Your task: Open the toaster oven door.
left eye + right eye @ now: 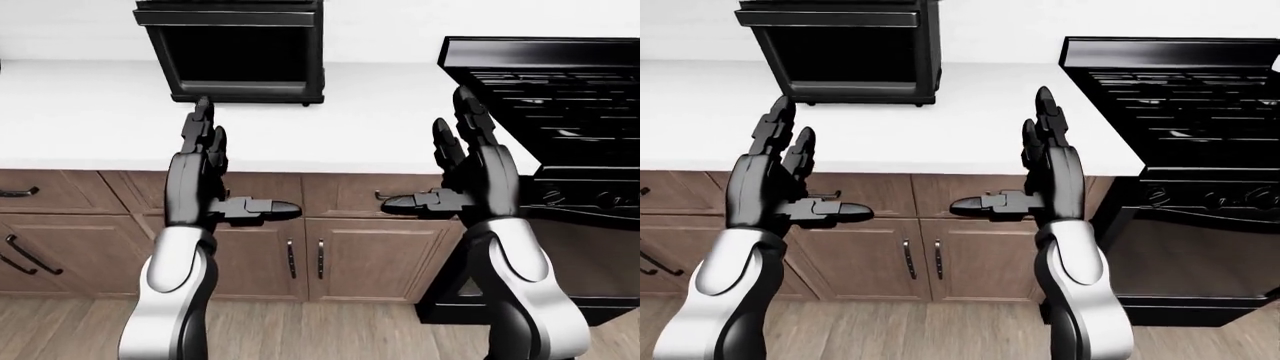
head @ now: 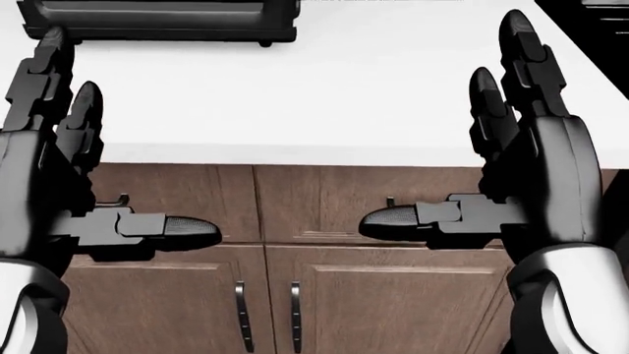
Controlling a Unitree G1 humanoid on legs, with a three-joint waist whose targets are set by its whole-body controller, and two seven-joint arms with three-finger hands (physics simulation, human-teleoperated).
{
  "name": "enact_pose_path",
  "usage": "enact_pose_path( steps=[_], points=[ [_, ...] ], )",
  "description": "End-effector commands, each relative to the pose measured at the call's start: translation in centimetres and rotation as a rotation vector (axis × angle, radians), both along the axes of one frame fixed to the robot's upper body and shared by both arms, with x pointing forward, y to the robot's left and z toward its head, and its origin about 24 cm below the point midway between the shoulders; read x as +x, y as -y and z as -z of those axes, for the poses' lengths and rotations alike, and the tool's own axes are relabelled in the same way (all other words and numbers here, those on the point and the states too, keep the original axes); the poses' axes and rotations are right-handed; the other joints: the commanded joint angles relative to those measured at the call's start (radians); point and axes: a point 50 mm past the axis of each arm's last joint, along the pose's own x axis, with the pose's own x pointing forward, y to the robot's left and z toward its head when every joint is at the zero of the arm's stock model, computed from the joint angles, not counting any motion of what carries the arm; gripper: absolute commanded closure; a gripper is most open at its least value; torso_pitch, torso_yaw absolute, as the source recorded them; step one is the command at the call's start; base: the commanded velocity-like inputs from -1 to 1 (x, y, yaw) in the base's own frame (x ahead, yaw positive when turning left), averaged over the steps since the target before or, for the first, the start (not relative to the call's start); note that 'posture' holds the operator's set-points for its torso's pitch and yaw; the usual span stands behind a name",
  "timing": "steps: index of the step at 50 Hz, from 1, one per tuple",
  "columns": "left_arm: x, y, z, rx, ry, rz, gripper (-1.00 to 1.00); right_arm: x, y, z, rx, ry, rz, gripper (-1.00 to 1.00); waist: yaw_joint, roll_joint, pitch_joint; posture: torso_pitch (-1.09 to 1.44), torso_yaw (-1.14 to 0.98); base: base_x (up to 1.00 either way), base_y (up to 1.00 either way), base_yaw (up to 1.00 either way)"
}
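Nothing done yet, by the look of it: toaster oven (image 1: 237, 51) sat at the far edge of the white tabletop (image 1: 90, 112), upper left in the left-eye view, door apparently shut, untouched. Left hand (image 1: 205, 169) and right hand (image 1: 465, 161) were both raised short of it, fingers straight up, thumbs pointing inward, spread and holding nothing. Reaching and pulling the door remained.

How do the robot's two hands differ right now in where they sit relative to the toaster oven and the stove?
The left hand is raised just below the toaster oven, its fingertips near the oven's lower edge; the right hand stands off to the oven's right, beside the stove. Both are open, fingers up, thumbs pointing inward, holding nothing.
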Motion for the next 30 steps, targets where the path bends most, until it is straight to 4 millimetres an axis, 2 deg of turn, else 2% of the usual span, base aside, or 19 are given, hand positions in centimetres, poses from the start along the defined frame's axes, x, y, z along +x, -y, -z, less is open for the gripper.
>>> enact_pose_path(
  steps=[1,2,3,6,10,13,14,15,16,17,22,25,26,28,29,30],
  points=[
    [-0.33,0.37,-1.03,0.004,0.061,0.018,-1.0,-0.33,0.22,-0.83,0.001,0.053,0.013,-1.0,-0.003,-0.009,-0.028,0.0,0.0,0.45,0.0,0.0],
    [-0.35,0.43,-1.02,0.004,0.061,0.019,-1.0,-0.44,0.23,-0.93,0.002,0.055,0.014,-1.0,-0.014,0.001,-0.008,0.0,0.0,0.45,0.0,0.0],
    [-0.35,0.49,-1.02,0.004,0.06,0.021,-1.0,-0.43,0.29,-0.88,0.003,0.058,0.013,-1.0,-0.007,-0.016,0.011,0.0,0.0,0.45,0.0,0.0],
    [-0.32,0.51,-1.13,0.004,0.062,0.021,-1.0,-0.47,0.44,-0.93,0.005,0.059,0.018,-1.0,-0.027,-0.002,0.001,0.0,0.0,0.45,0.0,0.0],
    [-0.3,0.55,-1.29,0.001,0.064,0.022,-1.0,-0.49,0.34,-1.02,0.006,0.06,0.015,-1.0,-0.041,0.033,0.008,0.0,0.0,0.45,0.0,0.0],
    [-0.3,0.4,-1.21,0.0,0.063,0.019,-1.0,-0.58,0.34,-1.14,0.006,0.061,0.018,-1.0,-0.051,0.077,-0.002,0.0,0.0,0.45,0.0,0.0],
    [-0.35,0.34,-1.16,-0.001,0.063,0.018,-1.0,-0.6,0.34,-1.09,0.006,0.061,0.018,-1.0,-0.053,0.101,-0.009,0.0,0.0,0.45,0.0,0.0],
    [-0.37,0.29,-1.1,-0.002,0.062,0.016,-1.0,-0.65,0.27,-1.06,0.005,0.059,0.018,-1.0,-0.047,0.138,-0.026,0.0,0.0,0.43,0.0,0.0],
    [-0.38,0.26,-1.06,-0.002,0.062,0.015,-1.0,-0.67,0.26,-1.08,0.005,0.059,0.019,-1.0,-0.036,0.107,-0.008,0.0,0.0,0.44,0.0,0.0],
    [-0.36,0.21,-1.03,-0.003,0.062,0.014,-1.0,-0.59,0.26,-1.0,0.006,0.06,0.019,-1.0,-0.045,0.125,0.008,0.0,0.0,0.45,0.0,0.0],
    [-0.41,0.18,-0.96,-0.004,0.062,0.014,-1.0,-0.64,0.32,-0.95,0.01,0.061,0.022,-1.0,-0.021,0.103,-0.005,0.0,0.0,0.4,0.0,0.0],
    [-0.5,0.18,-1.04,-0.007,0.062,0.017,-1.0,-0.66,0.37,-0.97,0.015,0.063,0.025,-1.0,-0.013,0.076,-0.01,0.0,0.0,0.28,0.0,0.0],
    [-0.64,0.16,-1.08,-0.007,0.063,0.016,-1.0,-0.59,0.41,-0.89,0.019,0.063,0.025,-1.0,-0.013,0.063,-0.013,0.0,0.0,0.11,0.0,0.0],
    [-0.9,-0.05,-0.92,-0.013,0.064,0.011,-1.0,-0.62,0.5,-0.91,0.026,0.067,0.025,-1.0,-0.019,0.022,-0.018,0.0,0.0,0.0,0.0,0.0],
    [-0.83,-0.11,-0.83,-0.014,0.063,0.009,-1.0,-0.59,0.53,-0.88,0.027,0.067,0.026,-1.0,-0.022,-0.014,-0.019,0.0,0.0,0.0,0.0,0.0],
    [-0.8,-0.13,-0.9,-0.014,0.063,0.008,-1.0,-0.59,0.51,-0.88,0.028,0.067,0.025,-1.0,-0.012,0.017,-0.02,0.0,0.0,0.0,0.0,0.0]
  ],
)
